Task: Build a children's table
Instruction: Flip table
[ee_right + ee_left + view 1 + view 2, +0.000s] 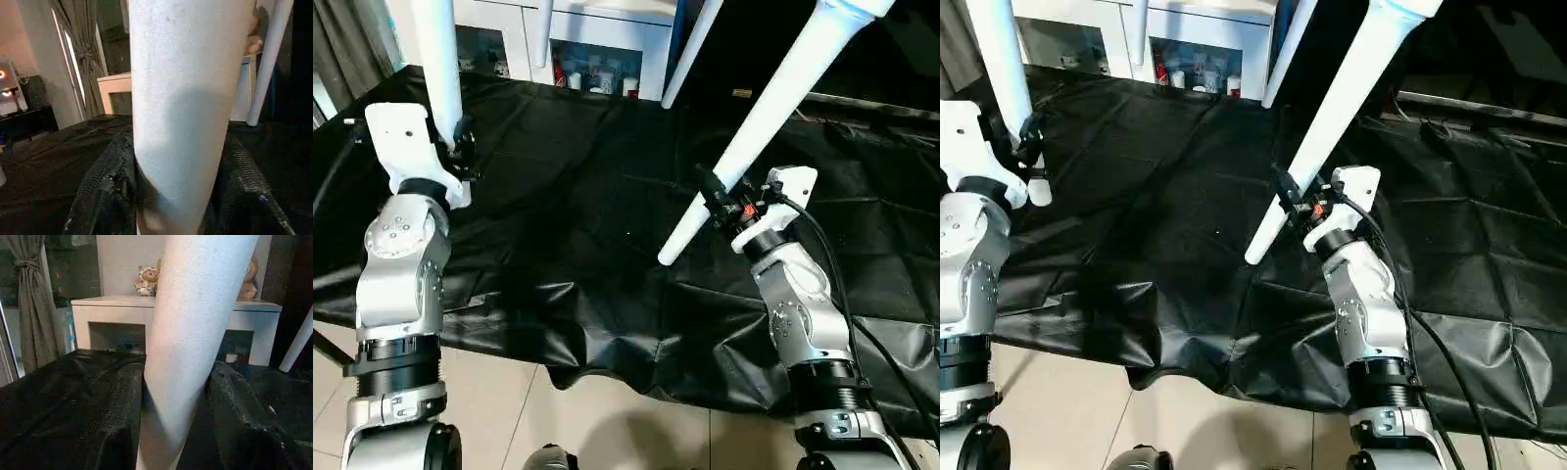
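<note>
Your left claw (460, 137) is pinched on a white tapered table leg (440, 59) that stands almost upright, its narrow end hanging just below the fingers beside the white wrist housing; in the left wrist view the leg (195, 342) fills the gap between the two black fingers (122, 421), both pressed against it. Your right claw (1291, 199) grips a second white leg (1332, 108) near its narrow tip, and that leg slants up and away to the right, with the tip pointing down toward the black-draped bench (568, 225) but hanging clear of the cloth. In the right wrist view the two textured fingers (105, 191) sit tight on either side of this leg (186, 98). Two more white legs (690, 49) rise at the far edge of the bench, running out of the top of the head views. Behind the bench stands a white cabinet (607, 49) with small items on its shelves, and a plush toy (146, 280) sits on top of it.
</note>
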Robot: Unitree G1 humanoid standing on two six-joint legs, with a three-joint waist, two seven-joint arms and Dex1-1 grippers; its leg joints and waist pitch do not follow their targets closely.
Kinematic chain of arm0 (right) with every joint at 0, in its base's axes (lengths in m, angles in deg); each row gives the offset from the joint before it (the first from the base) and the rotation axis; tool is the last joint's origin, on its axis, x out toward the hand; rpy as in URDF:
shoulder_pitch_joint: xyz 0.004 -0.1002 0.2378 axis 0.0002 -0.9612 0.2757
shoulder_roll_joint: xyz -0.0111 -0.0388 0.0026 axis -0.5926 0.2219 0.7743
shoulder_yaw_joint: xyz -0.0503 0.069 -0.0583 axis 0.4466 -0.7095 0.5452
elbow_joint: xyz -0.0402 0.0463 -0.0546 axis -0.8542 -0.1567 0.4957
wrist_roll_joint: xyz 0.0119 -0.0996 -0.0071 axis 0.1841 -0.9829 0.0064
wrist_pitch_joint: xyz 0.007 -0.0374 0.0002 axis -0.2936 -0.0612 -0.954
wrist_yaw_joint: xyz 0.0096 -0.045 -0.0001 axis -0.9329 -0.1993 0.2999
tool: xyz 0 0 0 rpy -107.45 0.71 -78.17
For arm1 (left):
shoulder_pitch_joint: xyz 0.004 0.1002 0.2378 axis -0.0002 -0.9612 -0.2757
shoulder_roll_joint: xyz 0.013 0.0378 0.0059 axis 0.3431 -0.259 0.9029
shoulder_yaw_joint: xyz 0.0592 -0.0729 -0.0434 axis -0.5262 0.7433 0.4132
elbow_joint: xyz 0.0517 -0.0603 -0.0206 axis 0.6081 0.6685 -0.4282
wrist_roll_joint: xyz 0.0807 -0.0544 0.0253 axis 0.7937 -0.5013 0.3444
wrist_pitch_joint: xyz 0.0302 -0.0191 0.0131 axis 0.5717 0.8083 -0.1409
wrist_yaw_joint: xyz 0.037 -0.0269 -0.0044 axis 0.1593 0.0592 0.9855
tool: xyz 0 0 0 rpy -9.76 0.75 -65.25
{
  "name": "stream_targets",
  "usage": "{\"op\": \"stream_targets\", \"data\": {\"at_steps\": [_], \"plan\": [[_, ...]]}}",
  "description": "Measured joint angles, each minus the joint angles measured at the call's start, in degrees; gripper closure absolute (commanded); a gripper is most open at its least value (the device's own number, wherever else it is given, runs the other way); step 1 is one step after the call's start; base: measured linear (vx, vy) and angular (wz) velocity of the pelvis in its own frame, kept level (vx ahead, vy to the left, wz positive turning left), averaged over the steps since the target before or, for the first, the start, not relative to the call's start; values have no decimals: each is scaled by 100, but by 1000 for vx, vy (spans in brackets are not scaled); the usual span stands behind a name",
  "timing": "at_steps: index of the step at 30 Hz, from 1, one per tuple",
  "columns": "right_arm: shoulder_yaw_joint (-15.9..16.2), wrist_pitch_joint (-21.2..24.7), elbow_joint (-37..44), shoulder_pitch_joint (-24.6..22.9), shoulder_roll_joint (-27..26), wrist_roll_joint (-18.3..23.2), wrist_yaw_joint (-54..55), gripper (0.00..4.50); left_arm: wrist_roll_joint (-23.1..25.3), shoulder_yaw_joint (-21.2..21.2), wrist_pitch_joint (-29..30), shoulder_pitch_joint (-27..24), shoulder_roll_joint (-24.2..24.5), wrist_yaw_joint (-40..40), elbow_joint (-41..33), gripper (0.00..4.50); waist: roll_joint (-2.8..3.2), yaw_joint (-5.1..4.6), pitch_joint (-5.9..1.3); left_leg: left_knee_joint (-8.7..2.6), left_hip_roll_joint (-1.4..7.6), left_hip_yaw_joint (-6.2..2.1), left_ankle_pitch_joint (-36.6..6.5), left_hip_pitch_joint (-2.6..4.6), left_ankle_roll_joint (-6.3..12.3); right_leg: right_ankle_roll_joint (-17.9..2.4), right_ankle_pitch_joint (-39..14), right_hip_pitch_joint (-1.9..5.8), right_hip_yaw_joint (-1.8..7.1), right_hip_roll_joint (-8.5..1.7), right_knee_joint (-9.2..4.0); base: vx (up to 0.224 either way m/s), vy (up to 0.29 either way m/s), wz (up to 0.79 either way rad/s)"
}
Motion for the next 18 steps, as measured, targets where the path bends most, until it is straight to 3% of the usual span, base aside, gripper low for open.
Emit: {"op": "stream_targets", "data": {"at_steps": [14,18], "plan": [[365,202,1320,-834,169,-533,346,296,-4,-100,-43,-779,-12,-136,-34,289,-1,14,-1,-1,0,-3,0,11,0,5,-3,15,0,0,-5,0,0,0],[425,271,1401,-869,185,-646,459,296,6,-117,-82,-887,-13,-137,-28,291,-4,9,-3,-1,-1,-4,-1,23,0,6,-4,26,0,0,-6,0,0,0]]}}
